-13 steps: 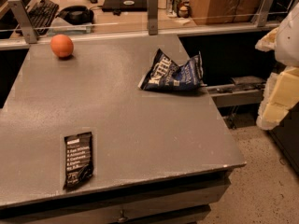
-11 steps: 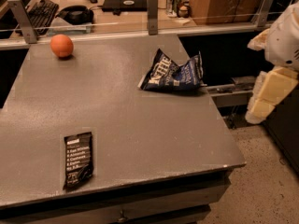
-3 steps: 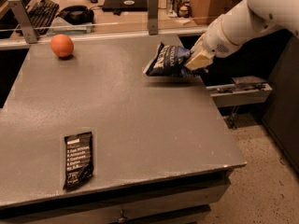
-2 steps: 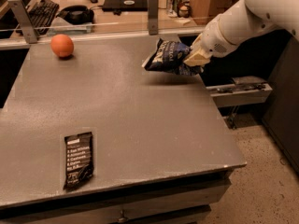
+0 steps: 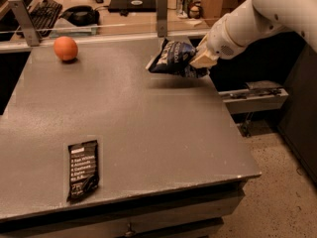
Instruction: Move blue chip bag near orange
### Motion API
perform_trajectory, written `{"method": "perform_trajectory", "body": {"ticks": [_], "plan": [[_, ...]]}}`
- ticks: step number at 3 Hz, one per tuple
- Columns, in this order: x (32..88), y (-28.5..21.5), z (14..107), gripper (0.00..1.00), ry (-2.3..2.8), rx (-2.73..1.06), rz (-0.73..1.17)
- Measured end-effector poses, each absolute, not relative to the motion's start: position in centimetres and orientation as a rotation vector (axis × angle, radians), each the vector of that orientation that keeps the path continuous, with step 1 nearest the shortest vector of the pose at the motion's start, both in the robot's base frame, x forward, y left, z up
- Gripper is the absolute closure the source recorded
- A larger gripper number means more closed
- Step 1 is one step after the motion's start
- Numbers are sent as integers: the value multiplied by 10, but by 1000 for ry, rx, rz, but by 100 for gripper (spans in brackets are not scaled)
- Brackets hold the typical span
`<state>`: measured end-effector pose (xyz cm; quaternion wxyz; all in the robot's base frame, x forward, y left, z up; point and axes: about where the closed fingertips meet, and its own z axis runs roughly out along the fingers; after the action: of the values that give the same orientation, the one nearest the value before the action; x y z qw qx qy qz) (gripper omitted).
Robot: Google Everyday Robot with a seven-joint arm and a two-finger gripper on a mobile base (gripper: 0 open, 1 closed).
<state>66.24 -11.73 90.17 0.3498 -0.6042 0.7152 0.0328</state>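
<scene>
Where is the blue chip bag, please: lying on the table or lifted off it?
Lifted: the tool, at the far right edge of the table, grips the blue chip bag, whose shadow falls below it.

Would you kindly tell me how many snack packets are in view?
2. The blue chip bag is gripped by the claw over the table, far right; the black bar wrapper lies flat near its front left edge. The cluttered back desk may hide others.
</scene>
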Motion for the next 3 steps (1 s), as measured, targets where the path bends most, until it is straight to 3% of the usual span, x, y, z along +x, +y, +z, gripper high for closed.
{"method": "perform_trajectory", "body": {"ticks": [3], "plan": [[782,-16,912,100,1672,-1737,-60]]}}
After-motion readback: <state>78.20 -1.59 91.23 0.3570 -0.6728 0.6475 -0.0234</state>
